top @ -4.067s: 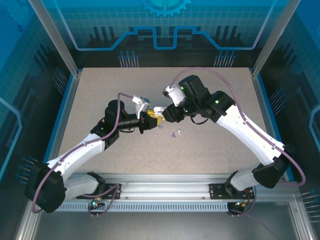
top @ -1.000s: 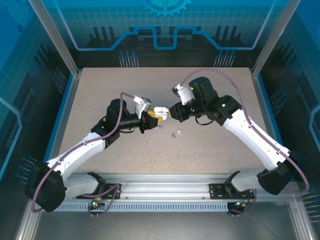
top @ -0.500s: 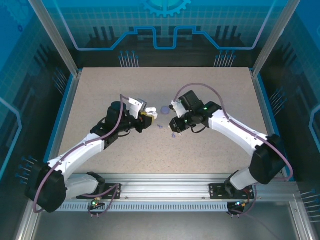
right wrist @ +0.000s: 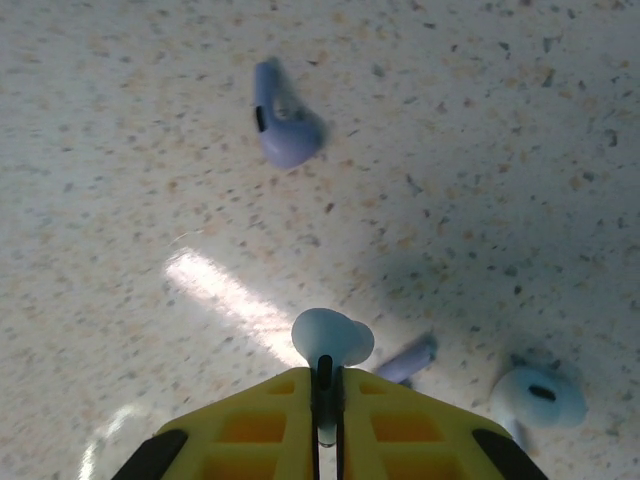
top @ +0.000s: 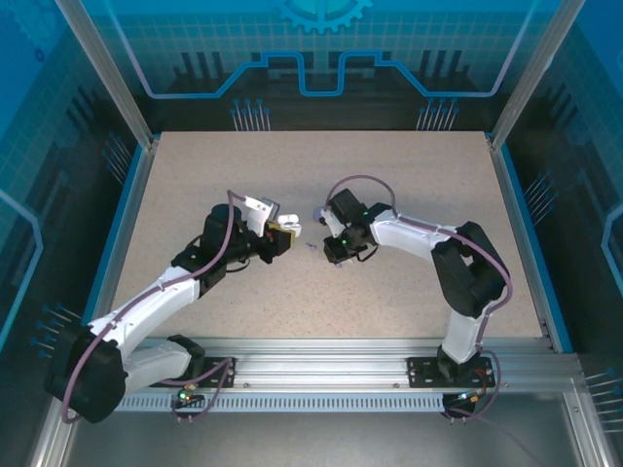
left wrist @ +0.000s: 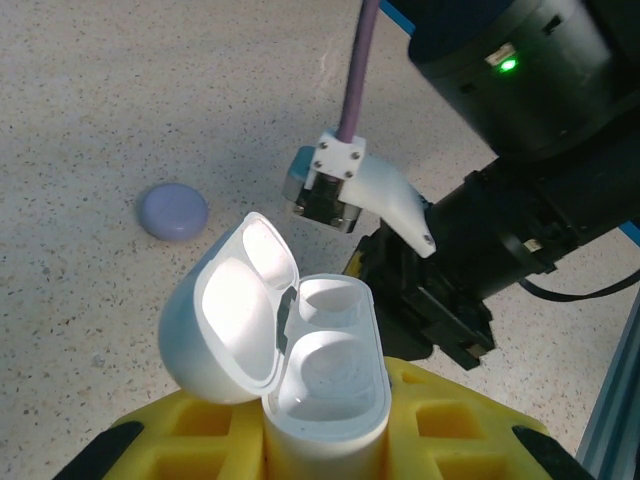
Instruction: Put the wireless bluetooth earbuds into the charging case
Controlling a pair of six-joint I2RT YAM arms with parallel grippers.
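Right pincer [right wrist: 326, 392] of mine is pinched narrow on the stem of one earbud [right wrist: 332, 338], whose bulb pokes out ahead of the yellow tips, low over the speckled table [right wrist: 120, 250]. My left pincer [left wrist: 325, 440] is clamped on the charging case [left wrist: 330, 385], which stands upright with its lid [left wrist: 235, 320] swung back and both wells looking empty.

I judge the step in hand to be the setting down: the bud is out of the case but not yet let go on the table. The next move calls for opening my right pincer and letting the bud go here, low over the table.

There is room where it matters: my right pincer is down near the table, well below the open lid and clear of it. A second earbud [right wrist: 283, 128] lies loose ahead, another pale piece [right wrist: 540, 397] lies to the right, and a purple disc [left wrist: 173, 211] sits beyond the case. On every other side the table is open, its blue edges [top: 125, 224] well apart from both arms.
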